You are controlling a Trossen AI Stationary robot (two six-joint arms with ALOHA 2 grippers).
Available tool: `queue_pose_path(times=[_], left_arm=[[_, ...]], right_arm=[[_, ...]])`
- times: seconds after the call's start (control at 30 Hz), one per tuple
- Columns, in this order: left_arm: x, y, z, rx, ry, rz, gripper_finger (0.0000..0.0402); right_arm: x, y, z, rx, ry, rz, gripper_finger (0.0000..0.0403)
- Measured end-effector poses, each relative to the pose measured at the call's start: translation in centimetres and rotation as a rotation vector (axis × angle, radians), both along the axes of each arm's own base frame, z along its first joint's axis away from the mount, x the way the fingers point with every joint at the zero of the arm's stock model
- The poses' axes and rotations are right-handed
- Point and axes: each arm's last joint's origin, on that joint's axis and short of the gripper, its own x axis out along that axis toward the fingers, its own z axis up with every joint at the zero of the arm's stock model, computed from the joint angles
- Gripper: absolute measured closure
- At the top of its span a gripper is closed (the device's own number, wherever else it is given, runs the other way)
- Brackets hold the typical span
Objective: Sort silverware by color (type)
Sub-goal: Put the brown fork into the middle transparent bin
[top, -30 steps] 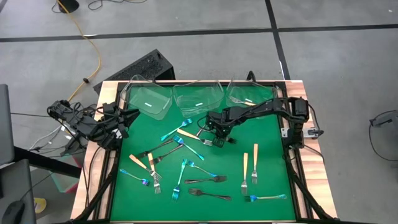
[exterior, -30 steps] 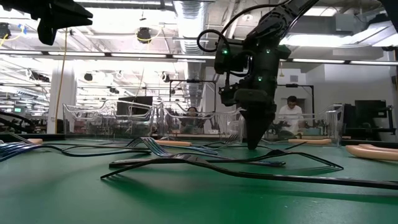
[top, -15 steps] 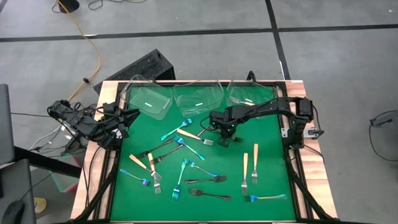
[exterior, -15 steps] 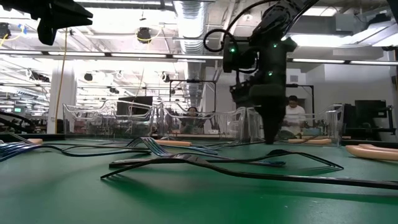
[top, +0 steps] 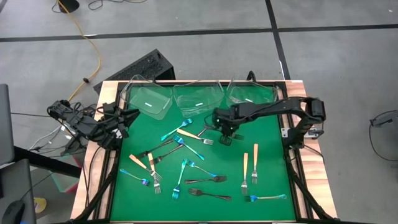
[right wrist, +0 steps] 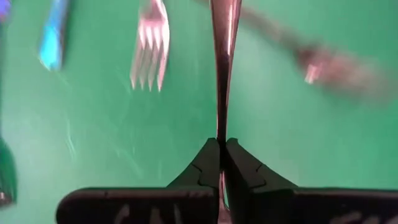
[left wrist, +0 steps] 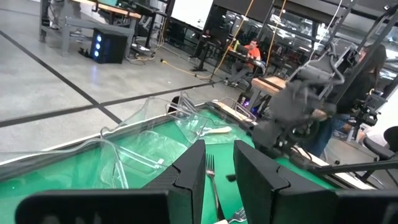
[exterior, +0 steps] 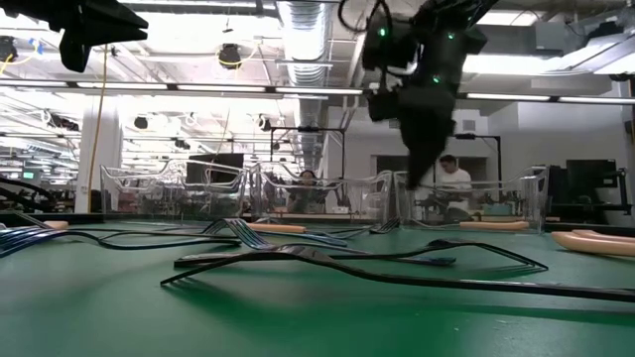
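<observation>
Right gripper [top: 226, 133], upper centre of the high view, is clamped on a dark fork [right wrist: 224, 56] by its handle (thin, stiff, slippery metal; pinch mid-handle). Left gripper [left wrist: 219, 163], at the left table edge, is slightly parted and empty.

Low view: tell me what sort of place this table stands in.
Probably a robotics lab or industrial workshop: exposed ceiling ducts, long workbenches with a seated person behind the clear tubs, and a taped concrete floor in the high view.
</observation>
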Motion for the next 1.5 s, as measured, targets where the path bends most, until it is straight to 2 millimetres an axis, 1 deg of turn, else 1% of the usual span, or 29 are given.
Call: queue_pose_path(times=[0.13,0.37,0.4,0.47,0.53,0.6,0.67,0.8,0.87,0.93,1.03,1.13,1.33,1.4,1.5], left_arm=[[0.0,0.0,0.0,0.000,0.000,0.000,0.0333],[0.0,0.0,0.0,0.009,0.005,0.008,0.0333],[0.0,0.0,0.0,0.012,0.006,0.008,0.0333],[0.0,0.0,0.0,0.013,0.007,0.009,0.0333],[0.0,0.0,0.0,0.017,0.012,0.007,0.0333],[0.0,0.0,-0.1,0.021,0.018,0.008,0.0333],[0.0,0.0,-0.1,0.025,0.024,0.012,0.0333],[-0.1,0.1,-0.2,0.023,0.025,0.020,0.0333],[-0.1,0.1,-0.2,0.021,0.024,0.018,0.0333],[-0.1,0.1,-0.2,0.021,0.025,0.012,0.0333],[0.0,0.0,-0.3,0.017,0.030,0.003,0.0333],[-0.1,0.0,-0.3,0.020,0.035,0.002,0.0333],[-0.1,0.0,-0.4,0.021,0.037,0.007,0.0333],[-0.1,0.1,-0.4,0.021,0.037,0.010,0.0333],[-0.1,0.1,-0.4,0.024,0.035,0.024,0.0333]], right_arm=[[0.7,-1.5,2.1,-0.092,-0.197,0.018,0.0374],[2.1,-4.8,4.3,-0.330,-0.443,0.112,0.0375],[2.3,-5.4,4.6,-0.368,-0.461,0.120,0.0375],[2.3,-6.5,4.7,-0.417,-0.441,0.152,0.0374],[3.0,-7.8,5.4,-0.482,-0.459,0.176,0.0374],[3.3,-9.1,5.6,-0.514,-0.431,0.192,0.0374],[4.0,-10.5,6.2,-0.559,-0.440,0.201,0.0374],[4.9,-13.0,5.7,-0.612,-0.380,0.255,0.0373],[5.0,-13.9,5.1,-0.621,-0.315,0.309,0.0372],[5.4,-14.6,4.6,-0.639,-0.286,0.344,0.0373],[5.5,-15.2,3.0,-0.618,-0.215,0.391,0.0373],[5.6,-15.3,1.9,-0.599,-0.172,0.428,0.0371],[5.5,-15.1,0.7,-0.539,-0.131,0.488,0.0372],[5.3,-15.0,0.4,-0.518,-0.111,0.500,0.0370],[5.2,-15.1,0.4,-0.494,-0.128,0.507,0.0368]])
